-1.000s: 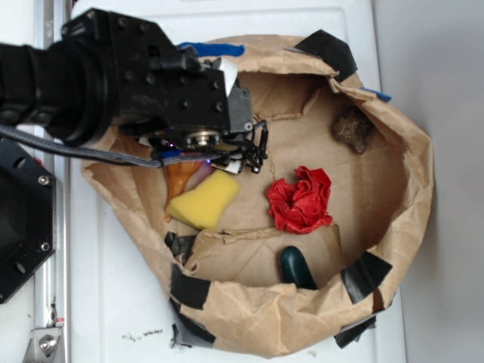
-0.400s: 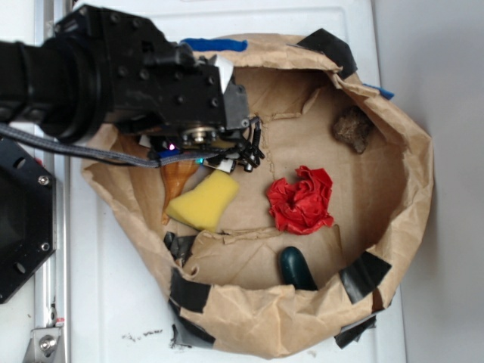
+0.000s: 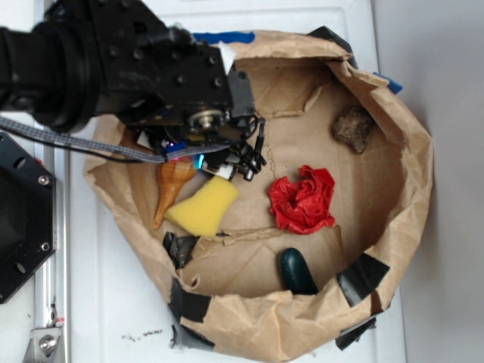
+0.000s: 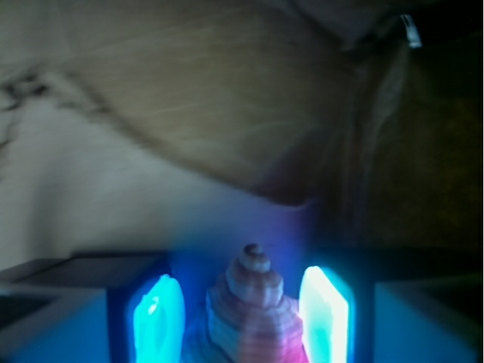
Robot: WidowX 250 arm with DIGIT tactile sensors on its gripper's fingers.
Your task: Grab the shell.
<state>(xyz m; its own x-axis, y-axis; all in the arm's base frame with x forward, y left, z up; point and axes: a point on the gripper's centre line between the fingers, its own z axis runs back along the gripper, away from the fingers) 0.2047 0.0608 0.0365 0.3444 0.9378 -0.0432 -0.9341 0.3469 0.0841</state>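
Comparing with a second ago, we see our black gripper [image 4: 242, 314] pinching the glossy orange-tan ridged conch shell [image 3: 169, 186], now swung clear of the yellow sponge wedge [image 3: 203, 206], suggesting a secure grasp.

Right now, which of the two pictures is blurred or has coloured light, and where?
Wrist view: soft and dim, paper wall blurred; blue glow from the lit fingers tints the shell standing between them. Exterior view: evenly lit and fairly sharp; the shell and yellow sponge read clearly.
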